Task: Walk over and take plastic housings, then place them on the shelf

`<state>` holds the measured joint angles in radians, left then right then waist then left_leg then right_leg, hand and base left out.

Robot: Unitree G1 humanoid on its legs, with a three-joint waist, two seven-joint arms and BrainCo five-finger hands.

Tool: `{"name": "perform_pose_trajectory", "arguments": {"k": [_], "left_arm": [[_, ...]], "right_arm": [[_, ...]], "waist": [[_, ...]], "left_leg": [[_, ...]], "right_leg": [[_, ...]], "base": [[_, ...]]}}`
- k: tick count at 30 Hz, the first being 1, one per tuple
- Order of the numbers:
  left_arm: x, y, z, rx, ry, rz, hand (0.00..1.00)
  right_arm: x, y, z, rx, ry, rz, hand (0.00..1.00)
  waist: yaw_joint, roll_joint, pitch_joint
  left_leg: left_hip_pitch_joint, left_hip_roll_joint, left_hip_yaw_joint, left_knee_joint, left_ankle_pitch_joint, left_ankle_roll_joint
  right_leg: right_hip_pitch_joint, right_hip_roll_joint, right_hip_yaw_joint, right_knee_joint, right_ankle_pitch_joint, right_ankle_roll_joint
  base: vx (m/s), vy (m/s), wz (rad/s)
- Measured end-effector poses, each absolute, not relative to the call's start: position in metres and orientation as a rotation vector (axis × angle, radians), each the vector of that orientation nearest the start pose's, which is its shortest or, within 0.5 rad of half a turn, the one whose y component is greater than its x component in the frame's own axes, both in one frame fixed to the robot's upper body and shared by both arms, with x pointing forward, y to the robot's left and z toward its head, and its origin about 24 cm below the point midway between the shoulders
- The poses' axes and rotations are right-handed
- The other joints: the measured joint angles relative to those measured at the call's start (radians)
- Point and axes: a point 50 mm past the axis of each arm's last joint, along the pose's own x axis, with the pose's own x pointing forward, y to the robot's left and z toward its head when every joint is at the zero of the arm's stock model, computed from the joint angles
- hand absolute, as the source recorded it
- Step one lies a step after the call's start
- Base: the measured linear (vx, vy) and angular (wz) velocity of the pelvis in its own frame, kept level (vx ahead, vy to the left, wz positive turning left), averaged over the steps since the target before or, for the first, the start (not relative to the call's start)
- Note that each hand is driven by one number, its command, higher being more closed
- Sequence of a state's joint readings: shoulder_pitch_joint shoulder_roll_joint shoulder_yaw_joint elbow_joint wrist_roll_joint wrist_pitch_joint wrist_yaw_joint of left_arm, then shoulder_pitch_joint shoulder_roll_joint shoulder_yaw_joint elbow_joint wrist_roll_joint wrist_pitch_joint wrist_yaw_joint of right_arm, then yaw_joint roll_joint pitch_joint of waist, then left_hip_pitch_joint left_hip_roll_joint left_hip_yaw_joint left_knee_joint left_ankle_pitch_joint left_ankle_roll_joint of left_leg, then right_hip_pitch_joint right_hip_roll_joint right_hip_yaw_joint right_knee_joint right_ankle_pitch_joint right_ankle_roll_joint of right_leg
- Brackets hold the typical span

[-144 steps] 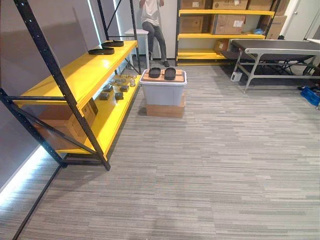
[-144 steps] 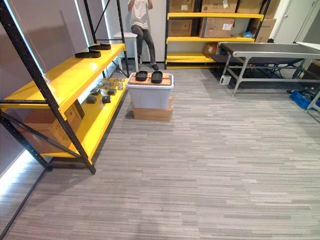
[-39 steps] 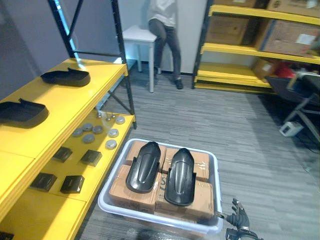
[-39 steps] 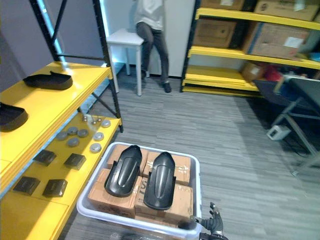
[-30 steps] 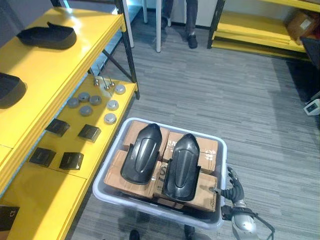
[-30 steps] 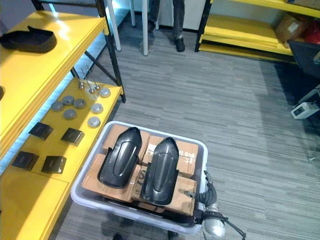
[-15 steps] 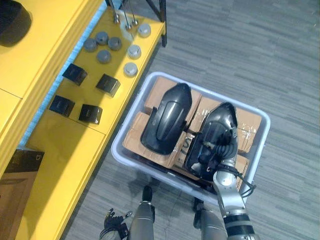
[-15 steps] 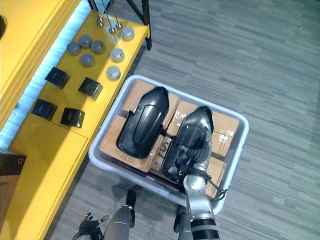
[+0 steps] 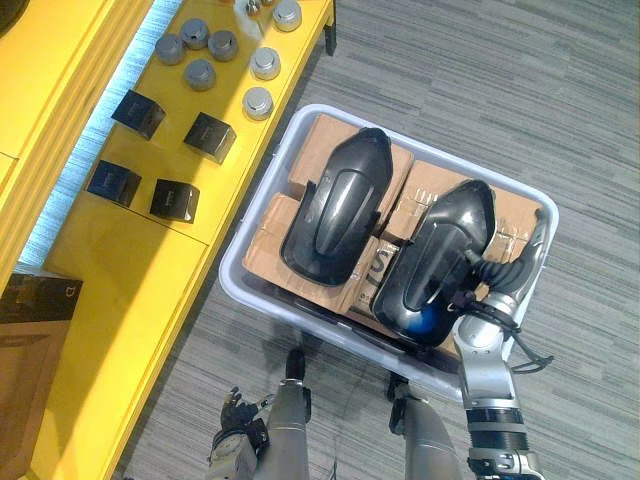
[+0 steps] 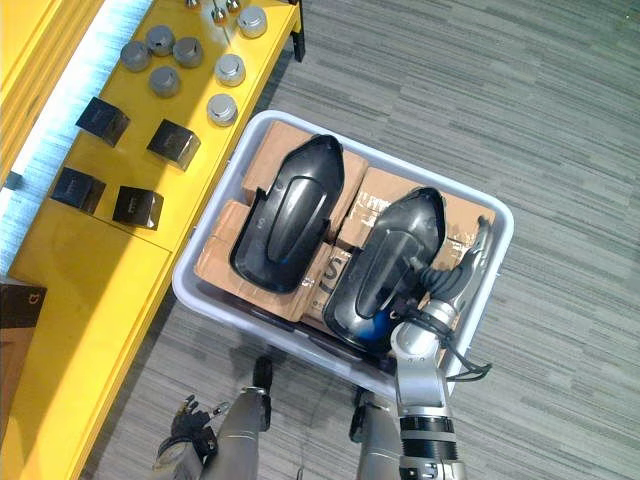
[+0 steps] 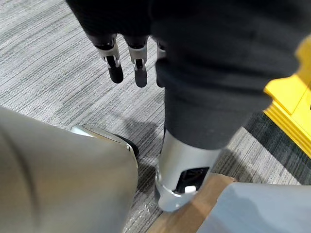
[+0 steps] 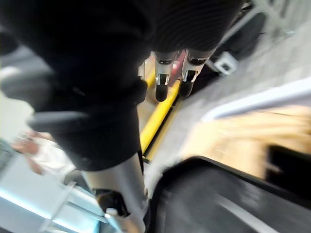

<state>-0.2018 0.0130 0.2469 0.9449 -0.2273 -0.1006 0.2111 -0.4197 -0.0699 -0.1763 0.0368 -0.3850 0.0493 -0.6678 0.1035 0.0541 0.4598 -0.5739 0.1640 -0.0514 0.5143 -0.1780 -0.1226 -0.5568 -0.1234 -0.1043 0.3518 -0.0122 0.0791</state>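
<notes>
Since the bin sits directly below the robot and within reach, the walk looks finished and the step in hand is judged to be the take.

On the far left is the yellow shelf (image 9: pixel 110 270), which carries a brown carton (image 9: pixel 30 330), black blocks (image 9: pixel 209 137) and, farther off, grey discs (image 9: pixel 258 101). The left hand (image 9: pixel 235 440) hangs low beside the shelf edge, well apart from the bin, with its fingers (image 11: pixel 115 73) loose and holding nothing.

Right of the shelf, the pale plastic bin (image 9: pixel 262 190) is packed with cardboard boxes (image 9: pixel 270 245), and both black plastic housings lie side by side on top of them. The left housing (image 9: pixel 335 215) is untouched. The right housing (image 9: pixel 440 255) has the right hand (image 9: pixel 497 283) against its near right flank. That hand's fingers (image 9: pixel 540 235) are stretched out toward the bin's right wall, not wrapped round the shell. Whether the thumb touches the housing's edge cannot be told.

The next move probably needs that hand to close on the right housing's rim and lift it clear of its neighbour, then a turn left to the shelf.

Dark print shows on the boxes between the two housings, and there is a small pale mark on the carton. Only a large 'S' between the housings is legible.
</notes>
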Motion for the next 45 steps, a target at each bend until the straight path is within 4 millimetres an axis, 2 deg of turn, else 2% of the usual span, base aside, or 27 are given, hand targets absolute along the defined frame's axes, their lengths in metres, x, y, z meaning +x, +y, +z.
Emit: {"name": "perform_pose_trajectory", "arguments": {"k": [6,11,14,17,20,23,24,27,32,37,40,42,45], "left_arm": [[0.221,0.192,-0.103,-0.234,0.659,0.471,0.0],[0.221,0.191,-0.104,-0.242,0.661,0.473,0.0],[0.22,0.191,-0.104,-0.242,0.665,0.473,0.0],[0.22,0.192,-0.104,-0.255,0.666,0.483,0.0],[0.22,0.193,-0.104,-0.254,0.668,0.485,0.0],[0.222,0.193,-0.104,-0.254,0.668,0.484,0.0],[0.222,0.193,-0.104,-0.254,0.668,0.484,0.0],[0.228,0.192,-0.101,-0.252,0.661,0.487,0.0],[0.237,0.19,-0.094,-0.265,0.632,0.485,0.0],[0.25,0.182,-0.082,-0.243,0.569,0.438,0.0],[0.268,0.177,-0.056,-0.255,0.431,0.389,0.0],[0.282,0.178,-0.019,-0.287,0.246,0.364,0.0],[0.287,0.182,0.022,-0.318,0.048,0.328,0.0]], "right_arm": [[0.307,-0.207,0.151,-0.262,-0.403,-0.814,0.0],[0.316,-0.206,0.129,-0.218,-0.281,-0.769,0.0],[0.317,-0.203,0.124,-0.219,-0.252,-0.756,0.0],[0.316,-0.196,0.115,-0.203,-0.215,-0.733,0.0],[0.317,-0.189,0.098,-0.227,-0.145,-0.698,0.0],[0.32,-0.189,0.098,-0.232,-0.136,-0.686,0.0],[0.321,-0.189,0.099,-0.234,-0.136,-0.685,1.0],[0.323,-0.192,0.103,-0.226,-0.142,-0.697,1.0],[0.32,-0.195,0.095,-0.24,-0.103,-0.704,1.0],[0.324,-0.201,0.093,-0.268,-0.066,-0.697,1.0],[0.331,-0.209,0.096,-0.309,-0.041,-0.689,1.0],[0.335,-0.216,0.098,-0.345,-0.025,-0.685,1.0],[0.336,-0.226,0.105,-0.429,-0.036,-0.692,1.0]], "waist": [[-0.001,0.0,0.0],[-0.001,0.0,0.0],[-0.001,0.0,0.0],[-0.003,0.0,0.0],[-0.005,0.0,0.0],[-0.009,-0.001,0.0],[-0.009,-0.001,0.0],[-0.01,-0.002,-0.001],[-0.017,-0.015,-0.006],[-0.013,-0.016,-0.006],[-0.007,-0.016,-0.006],[-0.007,-0.015,-0.006],[-0.012,-0.012,-0.005]], "left_leg": [[0.015,0.002,0.009,-0.033,0.012,-0.001],[0.012,0.006,0.011,-0.06,0.031,-0.005],[0.012,0.008,0.01,-0.065,0.034,-0.007],[0.007,0.01,0.011,-0.079,0.043,-0.008],[0.007,0.01,0.006,-0.091,0.052,-0.01],[0.001,0.011,-0.003,-0.094,0.057,-0.011],[-0.001,0.011,-0.002,-0.094,0.057,-0.011],[-0.011,0.015,-0.001,-0.096,0.059,-0.01],[0.002,0.025,0.001,-0.107,0.068,-0.019],[0.032,0.024,-0.001,-0.149,0.097,-0.026],[0.075,0.015,-0.005,-0.185,0.118,-0.027],[0.111,0.003,-0.009,-0.225,0.142,-0.022],[0.154,-0.014,-0.023,-0.257,0.16,-0.017]], "right_leg": [[0.013,0.003,0.003,-0.032,0.014,-0.003],[0.012,0.009,0.001,-0.068,0.034,-0.006],[0.012,0.011,-0.001,-0.071,0.035,-0.008],[0.012,0.016,-0.002,-0.098,0.052,-0.011],[0.012,0.016,-0.011,-0.102,0.054,-0.011],[0.01,0.018,-0.018,-0.102,0.056,-0.014],[0.007,0.018,-0.017,-0.102,0.056,-0.015],[-0.004,0.022,-0.016,-0.101,0.06,-0.017],[-0.002,0.032,-0.016,-0.1,0.061,-0.019],[0.01,0.031,-0.019,-0.098,0.061,-0.02],[0.04,0.028,-0.024,-0.097,0.061,-0.02],[0.061,0.016,-0.029,-0.097,0.061,-0.02],[0.102,0.005,-0.042,-0.099,0.06,-0.02]], "base": [[0.0,0.002,-0.02],[0.0,0.001,-0.02],[0.0,0.0,0.0],[0.0,0.0,0.0],[-0.02,0.003,0.06],[-0.01,0.0,0.05],[-0.04,0.009,-0.03],[-0.02,0.005,-0.02],[0.01,-0.002,-0.03],[-0.01,-0.014,0.05],[-0.04,-0.016,0.09],[-0.05,-0.024,0.16],[-0.03,-0.011,0.21]]}}
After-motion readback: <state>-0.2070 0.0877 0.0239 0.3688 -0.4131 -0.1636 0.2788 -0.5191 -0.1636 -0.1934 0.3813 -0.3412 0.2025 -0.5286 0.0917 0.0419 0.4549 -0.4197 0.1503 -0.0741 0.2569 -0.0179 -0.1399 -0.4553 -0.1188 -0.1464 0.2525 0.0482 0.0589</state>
